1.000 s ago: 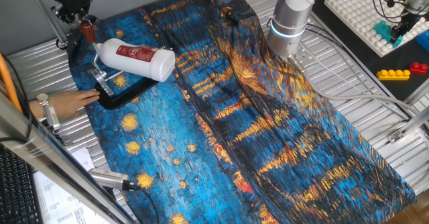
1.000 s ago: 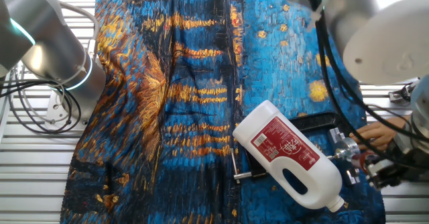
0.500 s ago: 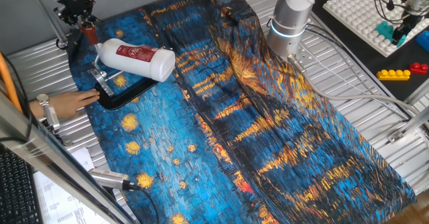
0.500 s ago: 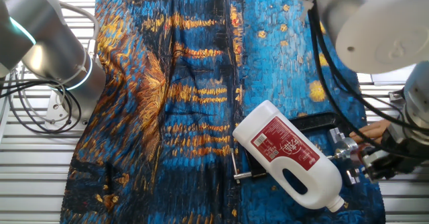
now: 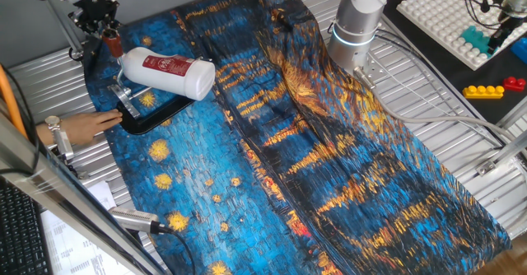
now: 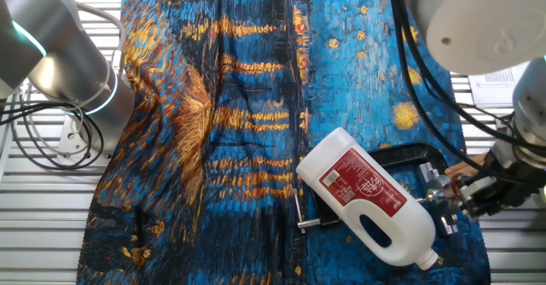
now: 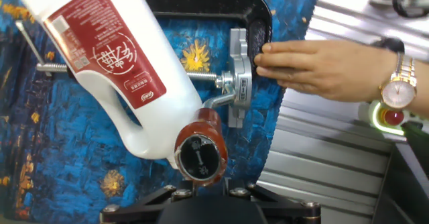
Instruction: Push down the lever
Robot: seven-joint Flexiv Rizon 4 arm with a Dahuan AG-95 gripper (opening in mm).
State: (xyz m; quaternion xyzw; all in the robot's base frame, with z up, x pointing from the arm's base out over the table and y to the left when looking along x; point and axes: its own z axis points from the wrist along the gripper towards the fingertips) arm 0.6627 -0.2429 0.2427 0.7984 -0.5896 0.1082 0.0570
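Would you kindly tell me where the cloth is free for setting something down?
The cloth lies bare from the white bottle toward the arm's base. It is crowded around the clamp, where a person's hand rests.

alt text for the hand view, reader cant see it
Seen from just above, the lever's red-brown tip sits close to the camera beside a white bottle lying in a black clamp on a blue painted cloth. A person's hand wearing a watch steadies the clamp.
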